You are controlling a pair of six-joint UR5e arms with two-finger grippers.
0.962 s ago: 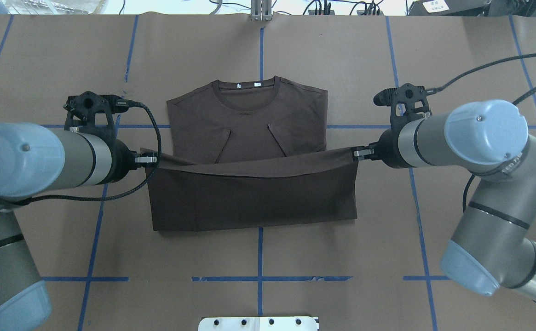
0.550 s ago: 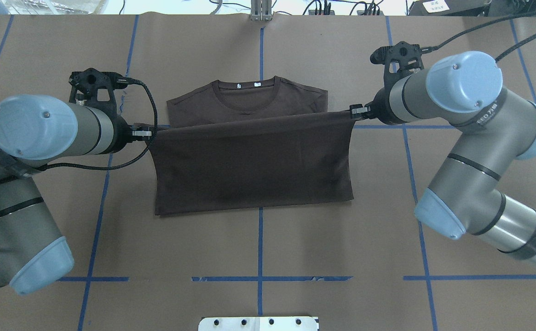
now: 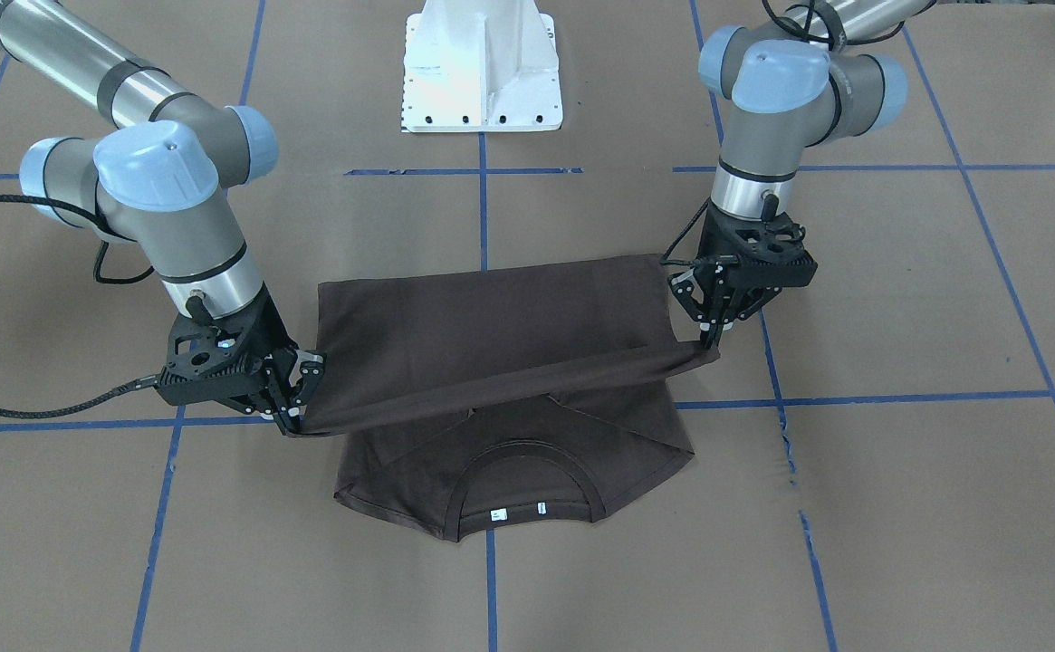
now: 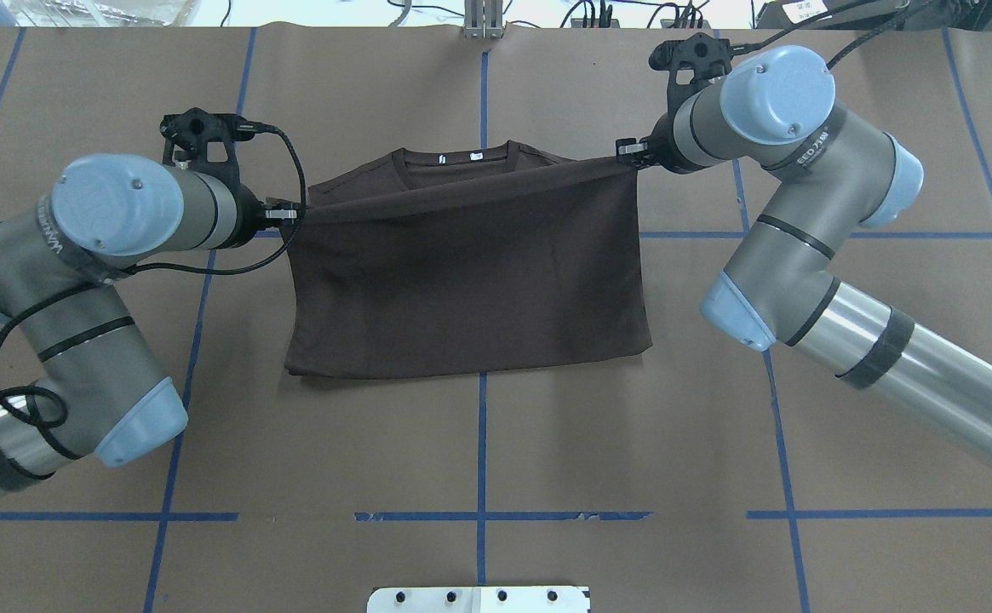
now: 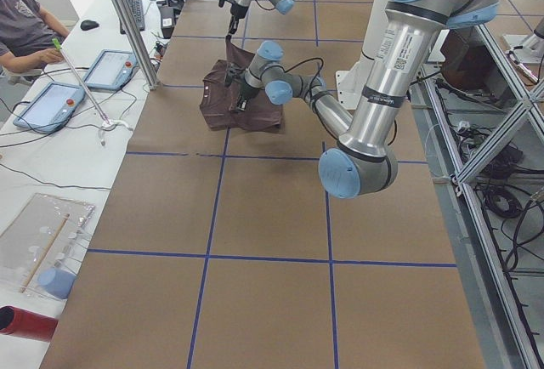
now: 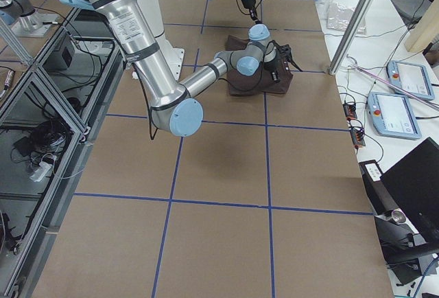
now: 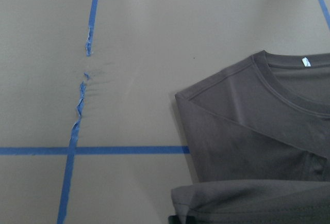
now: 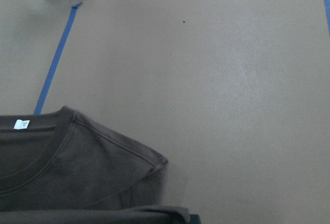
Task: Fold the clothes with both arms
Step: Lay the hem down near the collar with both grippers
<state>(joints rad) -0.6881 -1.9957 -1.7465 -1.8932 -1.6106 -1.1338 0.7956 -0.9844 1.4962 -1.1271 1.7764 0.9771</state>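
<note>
Clearly mid-fold: left gripper (image 4: 289, 213) and right gripper (image 4: 629, 153) pinch hem corners of the T-shirt (image 4: 470, 281), just short of its collar (image 4: 461, 154); next probably means lowering the hem there and letting go.

Bright, even light from overhead fills every view, leaving only soft, faint shadows on the paper-covered table (image 4: 478, 443). The T-shirt (image 4: 470, 272) reads almost black from overhead, its folds hard to separate — the wrist views render it paler and greyer. The white base (image 3: 482, 63) is nearly blown out, and a mild sheen runs along the silver tube of the right arm (image 4: 930, 375). Fabric nearest the wrist lenses is blurred.
</note>
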